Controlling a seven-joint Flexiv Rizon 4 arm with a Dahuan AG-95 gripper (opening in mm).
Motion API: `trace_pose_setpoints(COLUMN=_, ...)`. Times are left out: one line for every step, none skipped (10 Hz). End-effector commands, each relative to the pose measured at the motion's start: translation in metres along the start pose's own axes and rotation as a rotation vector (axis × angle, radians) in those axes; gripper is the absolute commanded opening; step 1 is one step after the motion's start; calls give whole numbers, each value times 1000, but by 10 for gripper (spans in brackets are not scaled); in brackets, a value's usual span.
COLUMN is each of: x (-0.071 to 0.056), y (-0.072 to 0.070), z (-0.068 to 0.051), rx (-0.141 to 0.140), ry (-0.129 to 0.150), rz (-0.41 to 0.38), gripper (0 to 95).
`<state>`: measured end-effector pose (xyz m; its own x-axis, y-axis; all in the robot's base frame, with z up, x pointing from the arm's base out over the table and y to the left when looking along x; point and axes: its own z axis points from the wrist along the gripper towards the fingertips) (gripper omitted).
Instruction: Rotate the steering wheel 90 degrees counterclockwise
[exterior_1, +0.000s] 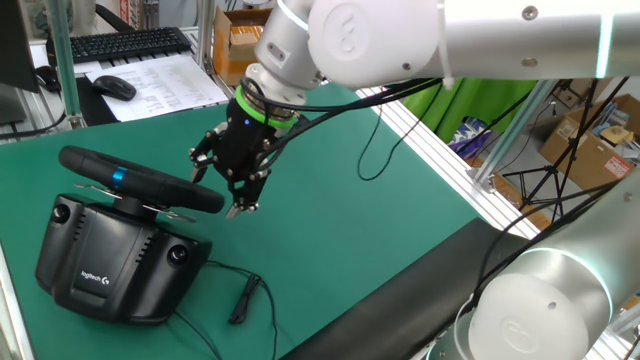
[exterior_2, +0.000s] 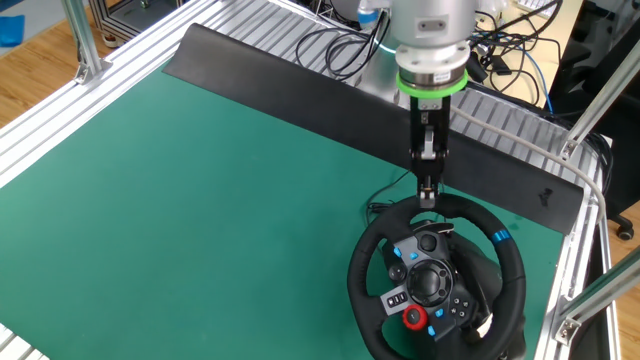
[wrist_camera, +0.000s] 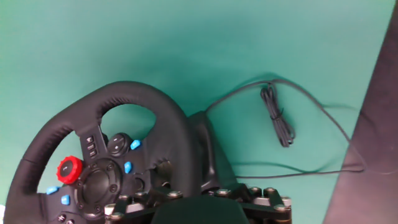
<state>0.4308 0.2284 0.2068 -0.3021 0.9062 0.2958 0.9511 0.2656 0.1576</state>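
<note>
The steering wheel (exterior_2: 372, 245) is a black rim with a blue stripe (exterior_2: 500, 237) and a hub with blue buttons and a red knob (exterior_2: 415, 318). It sits on its black Logitech base (exterior_1: 105, 270) on the green mat. In one fixed view the rim (exterior_1: 150, 180) shows edge-on, with the stripe facing the camera. My gripper (exterior_2: 427, 196) points down at the rim's far edge. Its fingers (exterior_1: 244, 205) look spread on either side of the rim's end. In the hand view the rim (wrist_camera: 168, 124) runs under the gripper body (wrist_camera: 193, 211); the fingertips are hidden there.
The wheel's cable with a bundled coil (wrist_camera: 278, 118) lies on the mat beside the base and also shows in one fixed view (exterior_1: 240, 300). A black strip (exterior_2: 300, 85) and aluminium rails border the mat. A keyboard (exterior_1: 125, 42) and a mouse (exterior_1: 113, 87) lie beyond it.
</note>
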Motion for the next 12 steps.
trace_pose_setpoints(x=3, y=-1, z=3, rx=-18, ry=-11, rz=13, gripper=760)
trace_pose_setpoints(x=4, y=0, z=2, rx=-24, ry=-12, rz=16, gripper=570)
trace_pose_setpoints(x=5, y=1, z=2, rx=-23, ry=-10, rz=15, gripper=570)
trace_pose_setpoints(x=9, y=1, z=0, rx=-24, ry=-4, rz=27, gripper=570)
trace_pose_setpoints(x=15, y=1, z=-1, rx=-24, ry=-4, rz=41, gripper=570)
trace_pose_setpoints(x=22, y=1, z=-1, rx=-27, ry=-7, rz=64, gripper=570)
trace_pose_setpoints(x=29, y=2, z=-1, rx=-32, ry=-10, rz=83, gripper=570)
trace_pose_setpoints(x=31, y=3, z=-1, rx=-36, ry=-10, rz=93, gripper=570)
trace_pose_setpoints(x=34, y=9, z=-3, rx=-46, ry=2, rz=120, gripper=570)
trace_pose_setpoints(x=32, y=11, z=-1, rx=-45, ry=-4, rz=101, gripper=570)
trace_pose_setpoints(x=31, y=12, z=2, rx=-44, ry=-10, rz=81, gripper=190)
trace_pose_setpoints(x=30, y=13, z=4, rx=-45, ry=-13, rz=66, gripper=0)
